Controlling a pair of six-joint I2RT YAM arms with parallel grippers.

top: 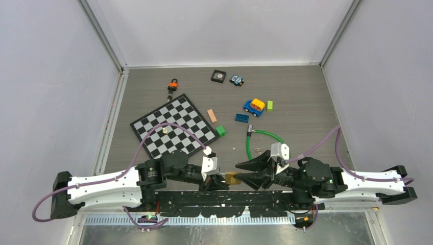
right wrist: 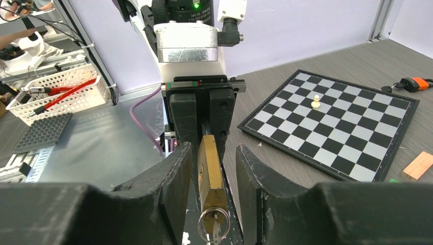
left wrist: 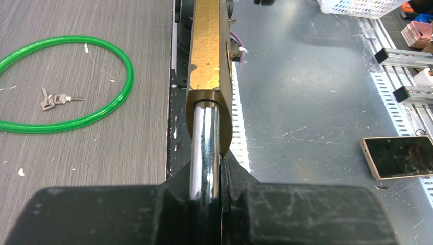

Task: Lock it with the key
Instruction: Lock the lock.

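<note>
Left gripper (left wrist: 207, 179) clamped the chrome shackle (left wrist: 204, 135) of the one scuffed brass padlock (left wrist: 207, 46), held level above the table's (top: 306, 92) near edge. Right gripper (top: 240, 172) stood spread, one finger on each side of the body, not touching. One key (right wrist: 214, 232) sat in the keyhole; one spare bunch (left wrist: 56, 98) lay inside the green loop (left wrist: 125, 76).

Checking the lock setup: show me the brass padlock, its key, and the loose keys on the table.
brass padlock (right wrist: 210, 168), right wrist view, body side.
key (right wrist: 215, 230), right wrist view, head.
loose keys (left wrist: 55, 99), left wrist view, middle.
</note>
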